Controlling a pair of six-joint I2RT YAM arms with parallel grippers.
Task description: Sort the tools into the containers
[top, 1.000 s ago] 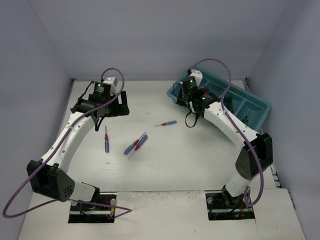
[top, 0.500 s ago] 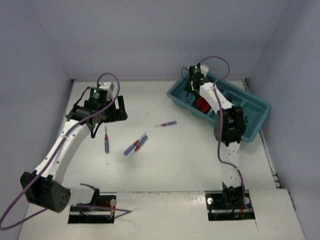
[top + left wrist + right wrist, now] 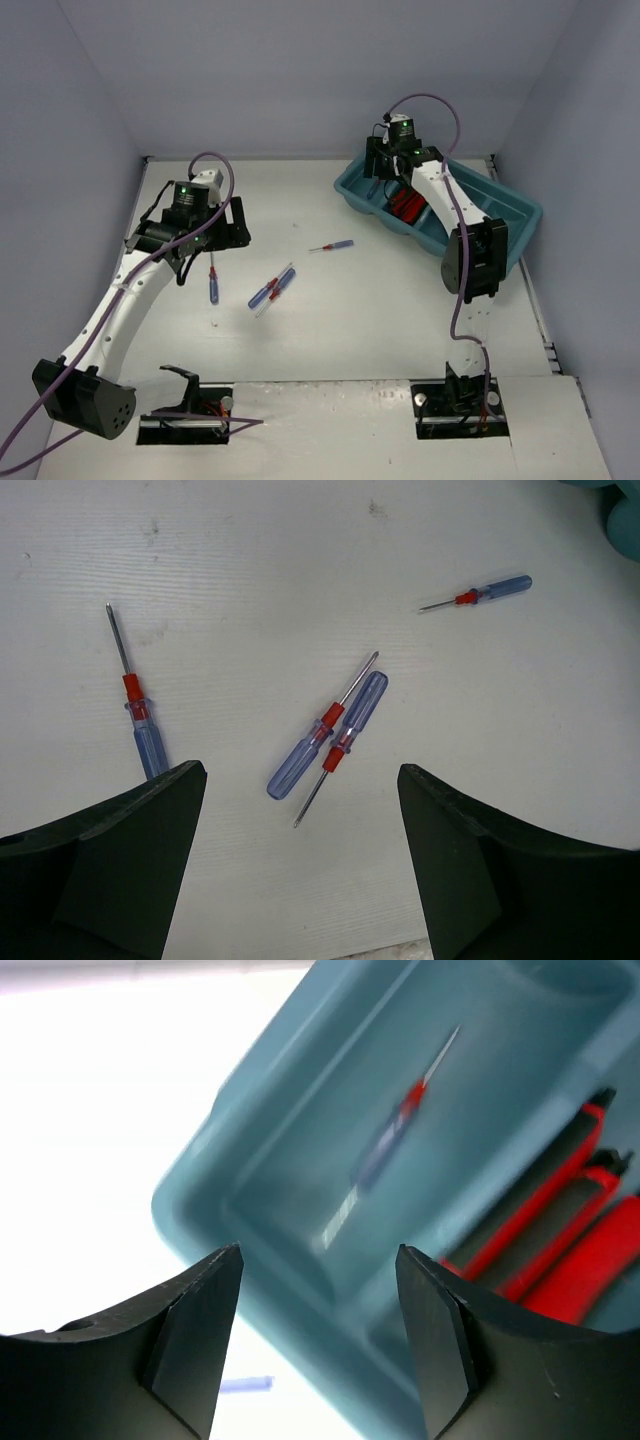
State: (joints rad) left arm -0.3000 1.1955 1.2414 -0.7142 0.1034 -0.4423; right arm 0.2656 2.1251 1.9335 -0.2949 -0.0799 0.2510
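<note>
Several blue-handled screwdrivers lie on the white table: one at the left, a side-by-side pair in the middle, and one further right. My left gripper hangs open and empty above the table, just near of the pair. At the back right is the teal tray. My right gripper stands open over its left end compartment. A blurred screwdriver is in that compartment. Red utility knives fill the compartment beside it.
Grey walls close in the table on the left, back and right. The tray's left rim sits below my right fingers, with the handle of a table screwdriver showing beyond it. Both arm bases are at the near edge.
My right gripper has swung out over the tray's left end and opened, letting a screwdriver go into the end compartment. The left arm has drifted slightly toward the near left.
</note>
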